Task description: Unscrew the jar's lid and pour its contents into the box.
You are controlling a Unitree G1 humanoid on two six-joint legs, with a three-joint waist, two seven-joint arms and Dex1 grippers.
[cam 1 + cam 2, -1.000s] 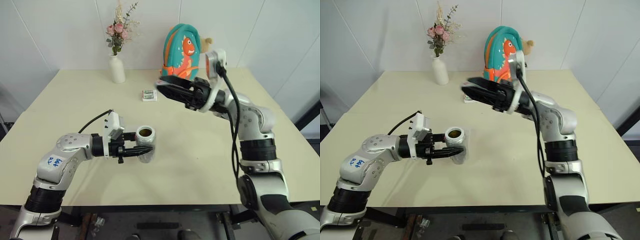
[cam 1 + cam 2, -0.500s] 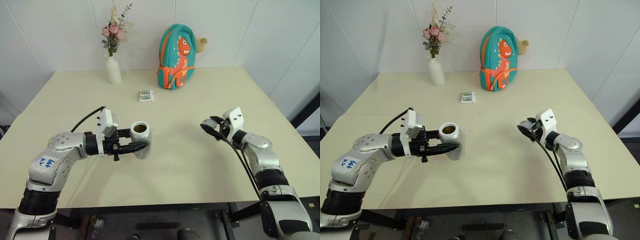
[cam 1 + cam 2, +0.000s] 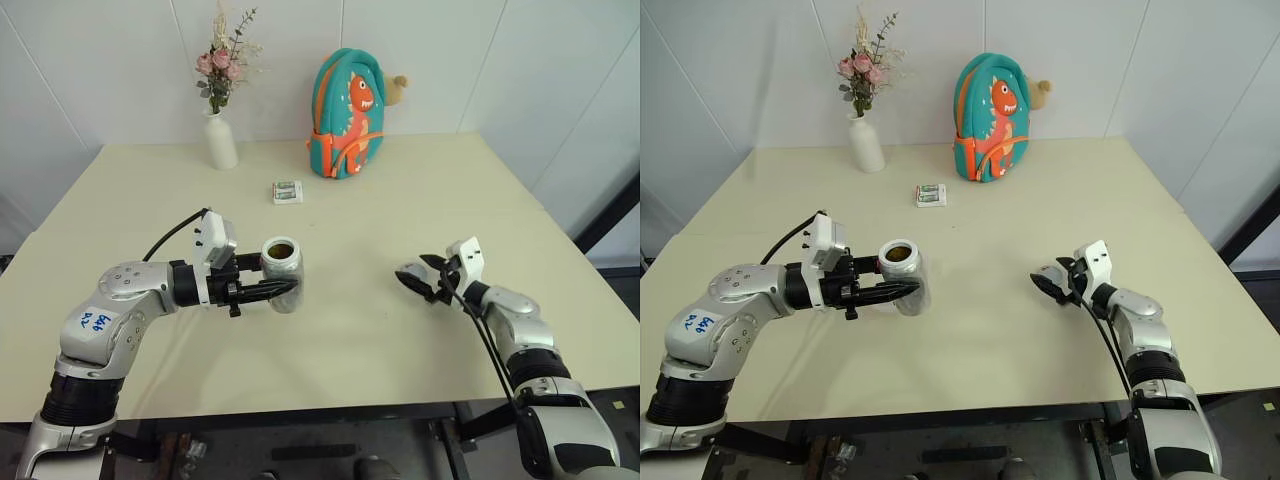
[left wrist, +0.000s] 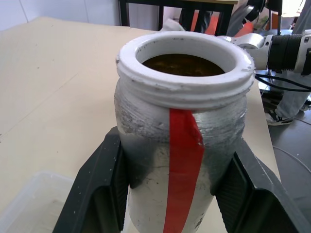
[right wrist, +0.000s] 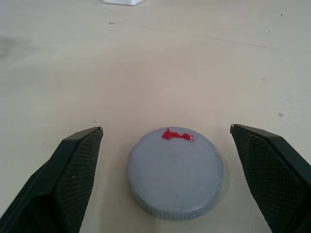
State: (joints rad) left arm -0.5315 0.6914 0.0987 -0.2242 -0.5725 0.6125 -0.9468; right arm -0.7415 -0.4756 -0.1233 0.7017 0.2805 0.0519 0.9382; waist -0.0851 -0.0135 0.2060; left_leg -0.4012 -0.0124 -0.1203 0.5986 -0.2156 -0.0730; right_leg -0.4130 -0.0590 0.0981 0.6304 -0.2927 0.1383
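Observation:
My left gripper (image 3: pixel 284 287) is shut on the jar (image 3: pixel 281 273), a silvery-grey cylinder with a red stripe, and holds it upright above the table, left of centre. The jar's white mouth is uncovered, with the brown contents (image 4: pixel 182 63) showing inside. A corner of the clear plastic box (image 4: pixel 31 206) lies on the table below the jar. At the right, my right gripper (image 5: pixel 165 128) stands open low over the table. The round grey lid (image 5: pixel 176 172), red mark on top, lies flat on the table between its fingers (image 5: pixel 73 170), touching neither.
A white vase with flowers (image 3: pixel 221 140) and a teal dinosaur backpack (image 3: pixel 345 115) stand at the table's far edge. A small white-and-green packet (image 3: pixel 287 191) lies in front of them. The cream table (image 3: pixel 360 340) is bare between my two arms.
My right arm swung down from in front of the backpack to the table at the right. Its gripper opened and the lid now lies on the table. The left gripper kept still with the jar.

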